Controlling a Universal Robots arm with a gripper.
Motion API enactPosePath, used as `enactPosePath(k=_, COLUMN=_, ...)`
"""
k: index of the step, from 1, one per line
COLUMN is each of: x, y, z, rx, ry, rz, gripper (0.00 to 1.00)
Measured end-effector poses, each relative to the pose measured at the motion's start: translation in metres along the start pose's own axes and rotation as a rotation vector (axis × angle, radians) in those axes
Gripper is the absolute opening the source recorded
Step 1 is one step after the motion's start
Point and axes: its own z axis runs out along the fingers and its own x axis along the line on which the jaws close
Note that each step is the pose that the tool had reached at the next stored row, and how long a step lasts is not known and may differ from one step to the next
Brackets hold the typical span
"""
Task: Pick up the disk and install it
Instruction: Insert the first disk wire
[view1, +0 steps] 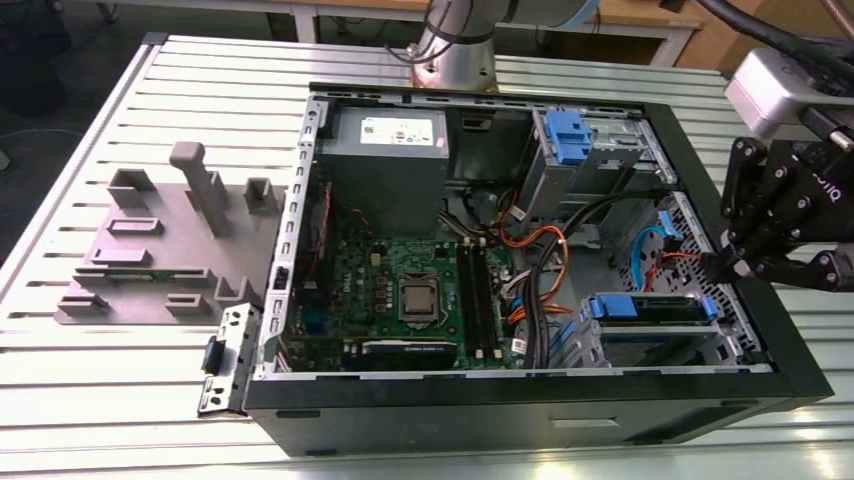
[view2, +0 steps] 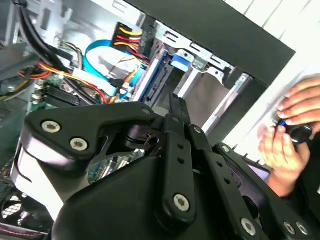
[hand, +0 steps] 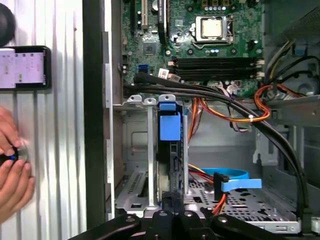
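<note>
The disk (view1: 650, 309) sits in the lower drive bay of the open computer case (view1: 534, 400), at the exterior view's right, with its blue carrier framing it. In the first wrist view the disk (hand: 170, 131) stands edge-on between the bay's metal rails, its blue tab towards the motherboard. My gripper (view1: 734, 268) hovers over the case's right rim, just beyond the disk's outer end. The fingers (view2: 176, 107) are shut with nothing between them. In the first wrist view the gripper (hand: 173, 205) lines up with the disk's near end.
A small blue bracket (view1: 567, 134) sits in the upper bay beside the grey power supply (view1: 387, 140). Orange and black cables (hand: 235, 107) cross above the bay. A grey fixture (view1: 174, 240) stands left of the case. A person's hands (hand: 10, 172) and a phone (hand: 25, 67) rest outside it.
</note>
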Motion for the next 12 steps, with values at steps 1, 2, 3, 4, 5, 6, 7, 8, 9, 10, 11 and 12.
enactPosePath(k=1, x=-0.001, y=-0.0002, z=0.0002, rx=-0.0002, ry=0.0105, rz=0.0, gripper=0.11)
enactPosePath(k=2, x=-0.0023, y=-0.0004, z=0.0005, rx=-0.0005, ry=0.0129, rz=0.0, gripper=0.11)
enactPosePath(k=3, x=-0.0035, y=-0.0008, z=0.0007, rx=-0.0009, ry=0.0129, rz=0.0, gripper=0.11)
enactPosePath(k=4, x=-0.0046, y=-0.0012, z=0.0007, rx=-0.0011, ry=0.013, rz=-0.001, gripper=0.11)
enactPosePath(k=5, x=-0.0055, y=-0.0018, z=0.0009, rx=-0.0014, ry=0.0129, rz=-0.001, gripper=0.11)
enactPosePath(k=6, x=-0.0066, y=-0.0026, z=0.001, rx=-0.0021, ry=0.0131, rz=-0.001, gripper=0.11)
enactPosePath(k=7, x=-0.0078, y=-0.0029, z=0.0012, rx=-0.0026, ry=0.0177, rz=-0.001, gripper=0.11)
enactPosePath(k=8, x=-0.0094, y=-0.003, z=0.0012, rx=-0.0028, ry=0.0272, rz=-0.001, gripper=0.11)
enactPosePath(k=9, x=-0.0112, y=-0.0031, z=0.0013, rx=-0.0028, ry=0.0345, rz=-0.001, gripper=0.11)
enactPosePath(k=10, x=-0.0131, y=-0.0033, z=0.0013, rx=-0.0027, ry=0.0415, rz=-0.001, gripper=0.11)
enactPosePath(k=11, x=-0.0151, y=-0.0034, z=0.0012, rx=-0.0026, ry=0.0501, rz=-0.001, gripper=0.11)
enactPosePath(k=12, x=-0.0169, y=-0.0034, z=0.0012, rx=-0.0024, ry=0.0565, rz=-0.001, gripper=0.11)
